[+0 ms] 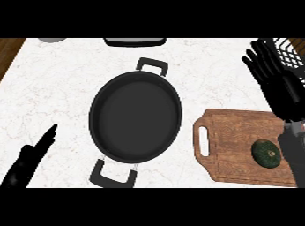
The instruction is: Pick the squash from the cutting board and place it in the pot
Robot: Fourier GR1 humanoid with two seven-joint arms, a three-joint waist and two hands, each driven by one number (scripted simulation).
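- Since the squash (266, 153) lies untouched near the middle of the cutting board (236, 132), I judge the pick has not begun, and every risk lies ahead of me.
- My right hand (275, 77) hangs far beyond the board with fingers spread straight, holding nothing; its grey forearm runs just beside the squash, so pulling back carelessly could nudge the squash off the board's edge.
- Round and dark, the squash may roll away if my fingers meet it off-centre.
- Close behind the right hand stands a black wire rack (297, 57); a wide swing could snag it.
- Left of the board sits the pot (135, 115), empty and open; a low carry might clip its rim.
- My left hand (30, 160) rests at the near left of the worktop (51, 84), fingers straight, well clear of all this.
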